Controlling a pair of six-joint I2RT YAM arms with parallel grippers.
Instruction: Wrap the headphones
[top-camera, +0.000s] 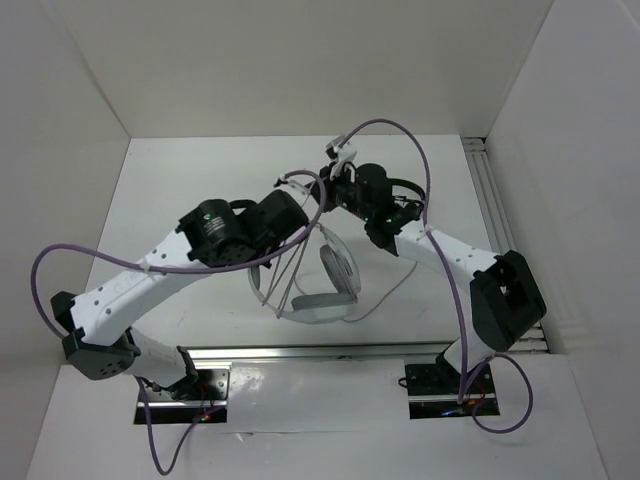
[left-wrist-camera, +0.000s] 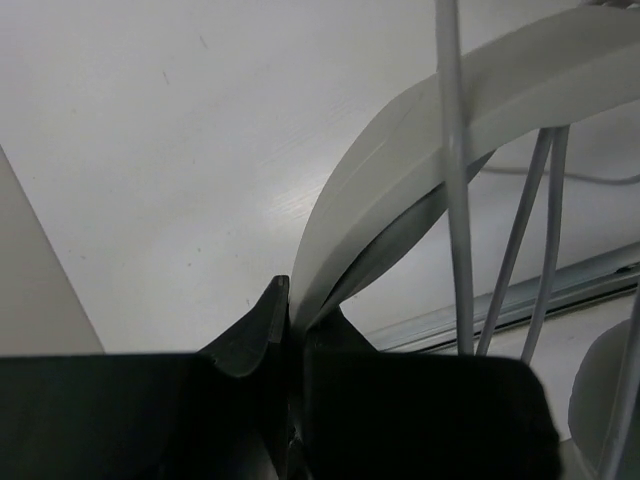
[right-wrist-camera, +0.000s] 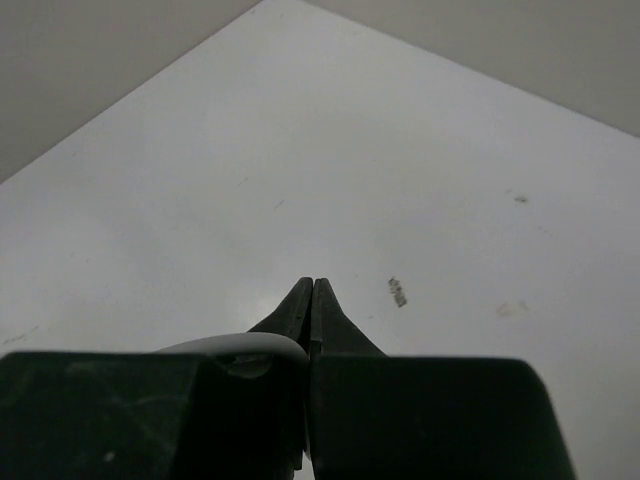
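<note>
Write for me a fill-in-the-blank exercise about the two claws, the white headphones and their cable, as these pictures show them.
1. The left claw is shut on the wide ____ of the headphones.
2. In its wrist view, the right claw is ____ (open or shut).
3. The thin cable that crosses the left wrist view is ____ in colour.

Missing words: headband; shut; grey.

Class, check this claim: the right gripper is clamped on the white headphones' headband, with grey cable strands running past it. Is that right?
No. It is the left gripper that is clamped on the white headphones' headband, with grey cable strands running past it; the left wrist view shows it.
</note>
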